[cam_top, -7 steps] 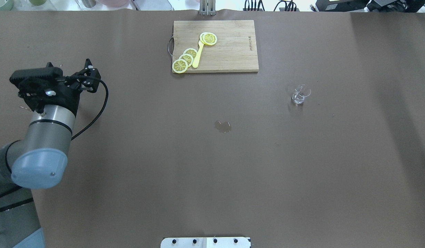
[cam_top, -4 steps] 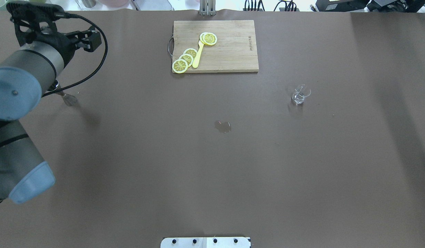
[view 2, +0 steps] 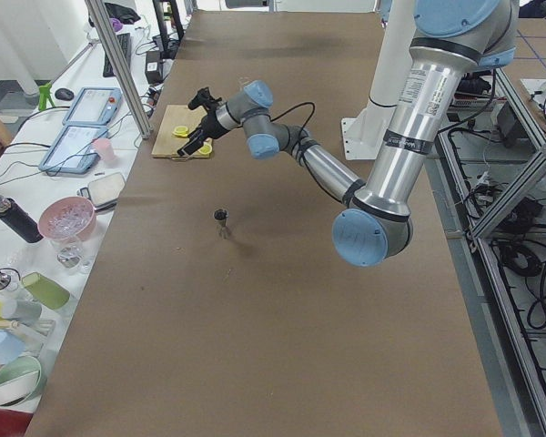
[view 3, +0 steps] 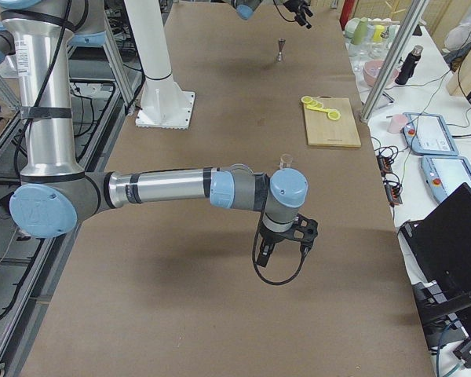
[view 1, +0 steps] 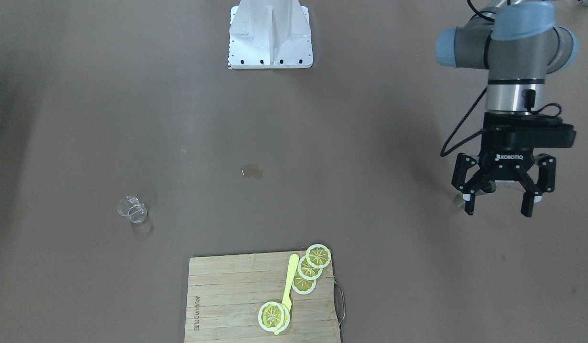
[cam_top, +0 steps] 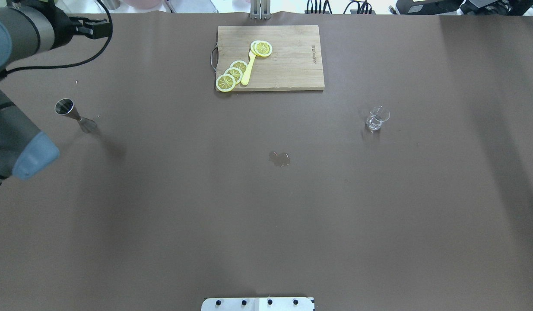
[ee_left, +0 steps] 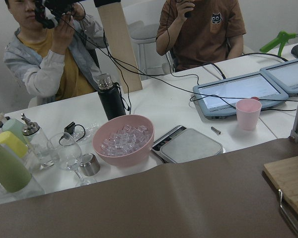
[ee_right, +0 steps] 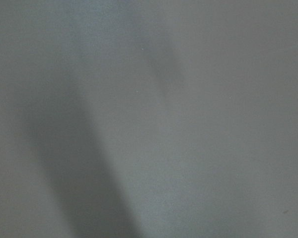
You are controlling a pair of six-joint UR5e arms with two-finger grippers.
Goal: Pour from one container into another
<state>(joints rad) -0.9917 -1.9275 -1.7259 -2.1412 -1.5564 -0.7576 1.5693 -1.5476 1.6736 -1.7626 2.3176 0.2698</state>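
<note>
L gripper (view 1: pixel 498 209): fingers spread wide, nothing btwn; raised off table (cam_top: pixel 206 224) at its left end, aimed at far side.
R gripper (view 3: pixel 286 239): side cam only, low over table; fingers spread wide.
Jigger (cam_top: pixel 72 113): upright on table, left side, nothing touching it.
Glass (cam_top: pixel 375 119): upright, right side, well apart from Jigger.
Puddle (cam_top: pixel 279 158): small, mid-table.
Board (cam_top: pixel 292 65): far edge, w/ lemon slices (cam_top: pixel 232 74).
</note>
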